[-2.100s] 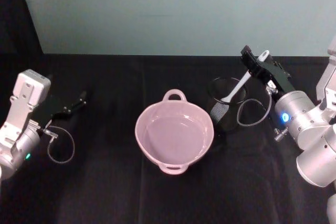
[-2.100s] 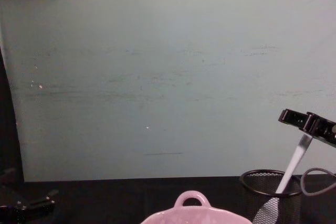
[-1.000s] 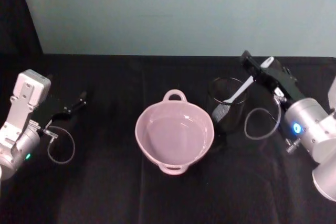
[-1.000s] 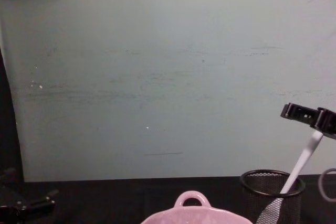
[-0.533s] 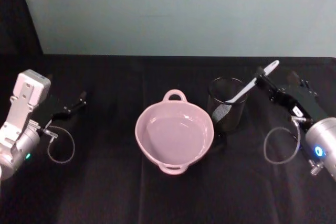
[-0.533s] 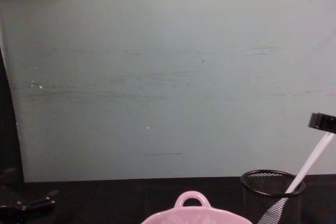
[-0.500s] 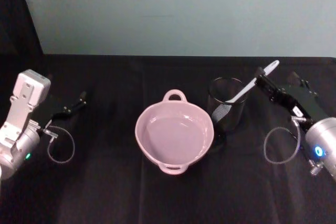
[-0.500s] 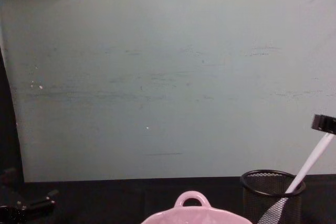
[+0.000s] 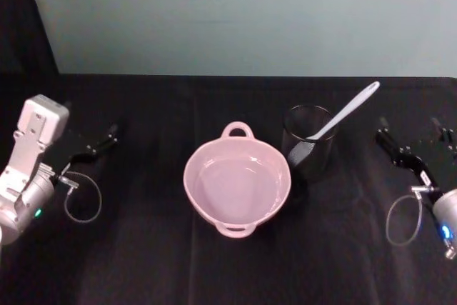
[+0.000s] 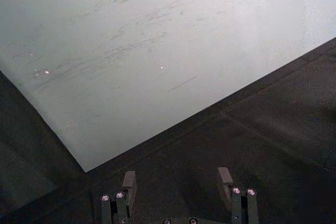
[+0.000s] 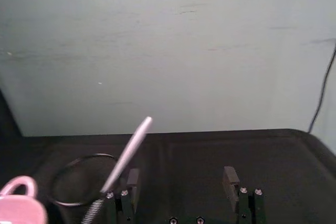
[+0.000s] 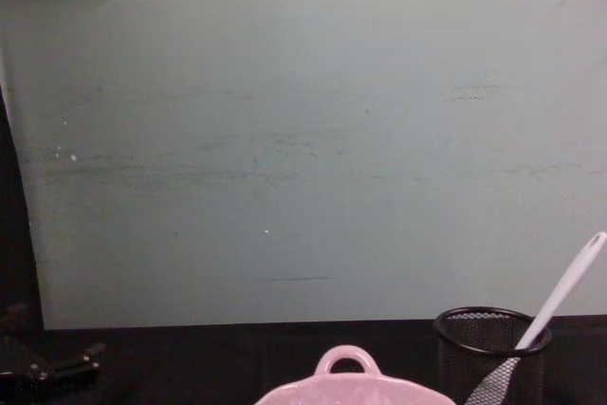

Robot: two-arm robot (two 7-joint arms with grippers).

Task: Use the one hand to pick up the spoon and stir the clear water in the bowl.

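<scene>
The white spoon [image 9: 346, 111] stands in the black mesh cup [image 9: 308, 151], its handle leaning up and to the right. It also shows in the chest view as the spoon [image 12: 569, 286] and in the right wrist view as the spoon [image 11: 128, 150]. The pink bowl [image 9: 188, 176] with clear water sits at the table's middle, left of the cup. My right gripper [image 9: 407, 133] hovers open to the right of the cup, apart from the spoon. Its fingers [image 11: 229, 178] hold nothing. My left gripper [image 9: 100, 142] rests open at the far left.
The bowl's loop handle [image 12: 346, 360] and the mesh cup [image 12: 488, 348] stand low in the chest view before a pale green wall. Black cloth covers the table. Grey cable loops hang by both wrists.
My right gripper has drawn back to the right and toward me, away from the spoon's handle. The spoon stays in the cup, leaning further right. The left arm has not moved.
</scene>
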